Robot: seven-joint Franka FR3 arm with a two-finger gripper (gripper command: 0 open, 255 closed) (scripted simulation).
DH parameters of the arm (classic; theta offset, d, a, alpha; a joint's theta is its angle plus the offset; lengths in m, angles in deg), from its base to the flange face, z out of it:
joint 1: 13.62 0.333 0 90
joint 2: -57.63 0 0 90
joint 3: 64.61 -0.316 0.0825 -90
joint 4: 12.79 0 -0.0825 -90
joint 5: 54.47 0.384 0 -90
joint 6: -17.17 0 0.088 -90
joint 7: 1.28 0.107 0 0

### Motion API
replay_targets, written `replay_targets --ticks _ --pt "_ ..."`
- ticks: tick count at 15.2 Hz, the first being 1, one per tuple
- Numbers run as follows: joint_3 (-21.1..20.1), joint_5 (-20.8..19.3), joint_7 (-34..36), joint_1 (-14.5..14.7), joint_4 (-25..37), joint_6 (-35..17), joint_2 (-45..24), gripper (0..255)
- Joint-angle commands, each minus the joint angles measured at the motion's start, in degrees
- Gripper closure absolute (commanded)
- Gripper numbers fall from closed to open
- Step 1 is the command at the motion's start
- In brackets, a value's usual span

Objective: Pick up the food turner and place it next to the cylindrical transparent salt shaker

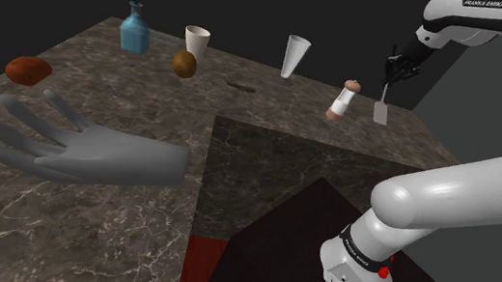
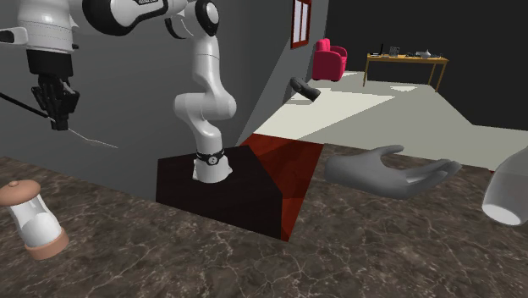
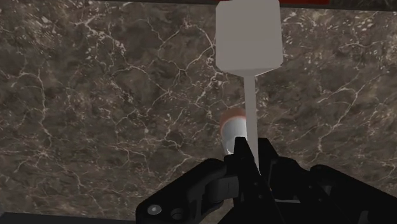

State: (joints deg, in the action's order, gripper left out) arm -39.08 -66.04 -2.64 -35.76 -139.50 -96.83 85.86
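Since the turner [image 3: 248, 38] is a thin flat blade on a slim stem, you should expect it to be light and stiff, yet smooth enough to twist or slide in a narrow grip. The stem near its upper end is the sensible place to hold it, and that is where your hand [image 3: 252, 146] has it. The two fingers are drawn close together and clasp the stem between them. The turner hangs clear of the table, its blade reaching straight out beyond the fingertips and pointing down. With so long a lever past the grip, the blade could probably swing if you move quickly. Just beyond the fingertips, behind the stem and below the hand, sits the salt shaker [image 3: 230, 124], a pale body with a brownish cap, on the dark veined table [image 3: 95, 95]. The blade hangs beside the shaker, near it but apart, so the spot for setting down looks close under your hand.
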Motion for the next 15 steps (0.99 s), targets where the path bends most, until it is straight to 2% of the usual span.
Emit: replay_targets --ticks 1,15 --pt "0.4 -0.2 -0.1 -0.1 -1.5 -1.6 -0.1 255" --pt "2.3 -1.1 -0.1 -0.5 -10.9 -12.7 -1.7 255"
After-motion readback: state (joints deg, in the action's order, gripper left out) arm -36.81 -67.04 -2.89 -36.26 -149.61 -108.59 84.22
